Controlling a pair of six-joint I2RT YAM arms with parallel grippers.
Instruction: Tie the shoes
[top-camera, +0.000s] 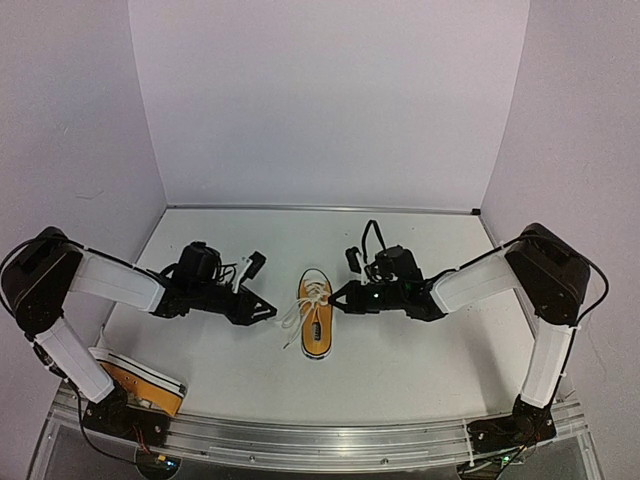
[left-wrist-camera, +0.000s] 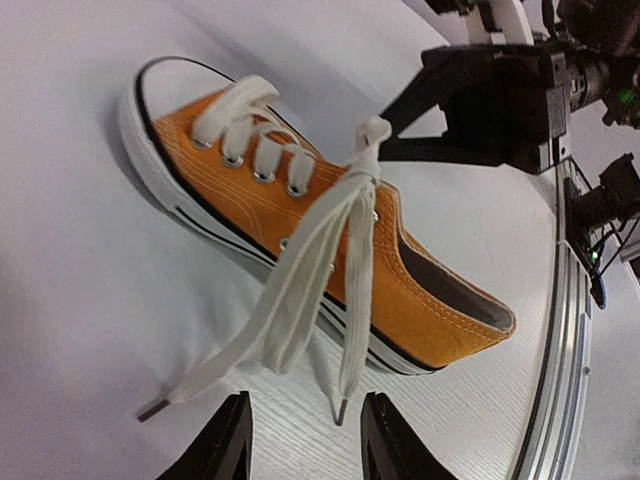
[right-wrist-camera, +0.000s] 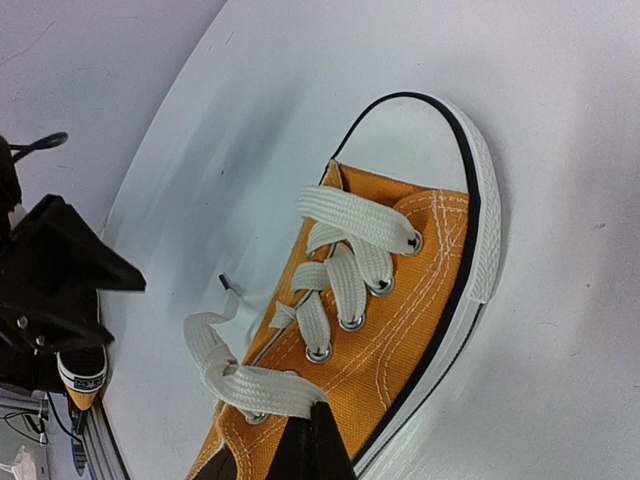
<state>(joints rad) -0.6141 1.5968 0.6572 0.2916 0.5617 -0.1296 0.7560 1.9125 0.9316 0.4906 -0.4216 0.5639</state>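
Note:
One orange-yellow shoe (top-camera: 316, 318) lies mid-table, toe away from the arms; it also shows in the left wrist view (left-wrist-camera: 400, 280) and the right wrist view (right-wrist-camera: 420, 300). Its white laces (left-wrist-camera: 310, 270) are untied; they run from a pinched point down to two loose ends on the table at the shoe's left side. My right gripper (top-camera: 336, 297) is shut on a lace (right-wrist-camera: 265, 388) over the shoe's top eyelets. My left gripper (top-camera: 268, 312) is open and empty left of the shoe, and one lace tip (left-wrist-camera: 342, 410) lies just before its fingers (left-wrist-camera: 225, 445). The second shoe (top-camera: 140, 383) lies at the near left edge.
Pale walls enclose the white table (top-camera: 430, 370) on three sides. A metal rail (top-camera: 330, 440) runs along the near edge. The left arm's lower link (top-camera: 75, 360) stands beside the second shoe.

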